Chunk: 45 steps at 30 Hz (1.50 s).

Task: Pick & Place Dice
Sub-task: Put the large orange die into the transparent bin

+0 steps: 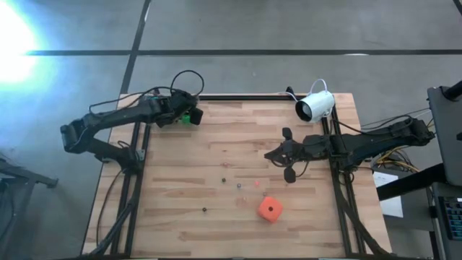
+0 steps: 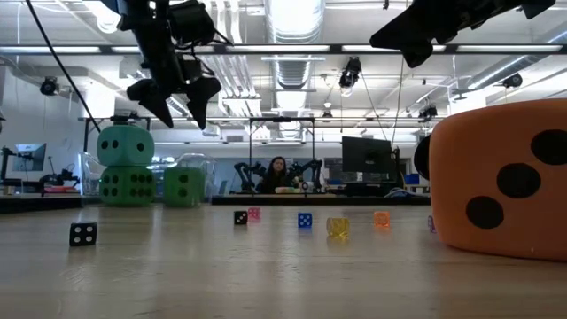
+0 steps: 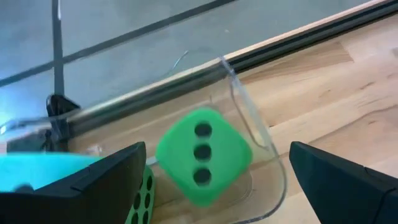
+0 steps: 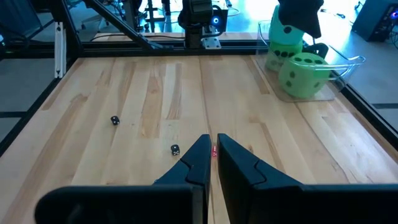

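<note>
Two green dice [image 2: 126,186] [image 2: 183,186] stand in a clear tray [image 3: 249,124] at the table's far left corner. A teal die [image 2: 124,144] rests on top of one of them. My left gripper [image 3: 217,149] hangs open just above them, its fingers either side of the three-pip green die [image 3: 202,155] without touching it. The orange-red die [image 1: 269,209] lies alone on the table near the front, right of centre. My right gripper [image 4: 213,155] waits shut above the table's right half, holding nothing.
Several tiny dice [image 2: 82,233] [image 2: 304,221] are scattered over the middle of the table. A white container [image 1: 315,106] sits at the far right corner. A black metal frame [image 1: 238,97] runs along the table's far edge.
</note>
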### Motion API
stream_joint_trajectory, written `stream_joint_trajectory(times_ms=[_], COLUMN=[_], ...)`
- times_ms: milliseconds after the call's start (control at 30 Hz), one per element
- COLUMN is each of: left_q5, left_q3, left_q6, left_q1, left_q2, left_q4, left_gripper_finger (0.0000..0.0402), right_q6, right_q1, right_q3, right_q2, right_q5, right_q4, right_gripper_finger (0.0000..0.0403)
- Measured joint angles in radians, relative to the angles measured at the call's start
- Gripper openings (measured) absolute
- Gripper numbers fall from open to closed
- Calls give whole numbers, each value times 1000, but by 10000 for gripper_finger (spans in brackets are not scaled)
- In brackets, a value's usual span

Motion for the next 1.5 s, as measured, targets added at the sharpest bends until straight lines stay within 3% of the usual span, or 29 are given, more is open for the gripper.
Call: stream_joint_trajectory(times_ms=[300,667,867,1000,1100,1267,1367,1500], left_q5=[61,50,-50,-53,-52,-48,-48,-44], left_q3=[69,62,4,-37,-84,-148,-147,-138], left_q6=[77,136,130,105,102,118,126,129], left_q1=[-96,-457,-655,-745,-786,-808,-808,-808], left_q2=[-72,-114,-114,-108,-107,-105,-108,-107], left_q4=[3,6,57,102,173,277,287,286], left_gripper_finger=[397,395,396,397,397,397,398,397], right_q6=[0,0,0,4,79,104,143,230], right_q1=[0,0,0,0,7,66,126,213], right_q3=[0,0,0,0,0,0,0,28], right_q2=[0,0,0,0,0,0,0,1], right_q5=[0,0,0,0,-22,-207,-192,-72], right_q4=[0,0,0,0,-9,-24,-49,-163], right_gripper_finger=[27,27,27,27,27,27,27,27])
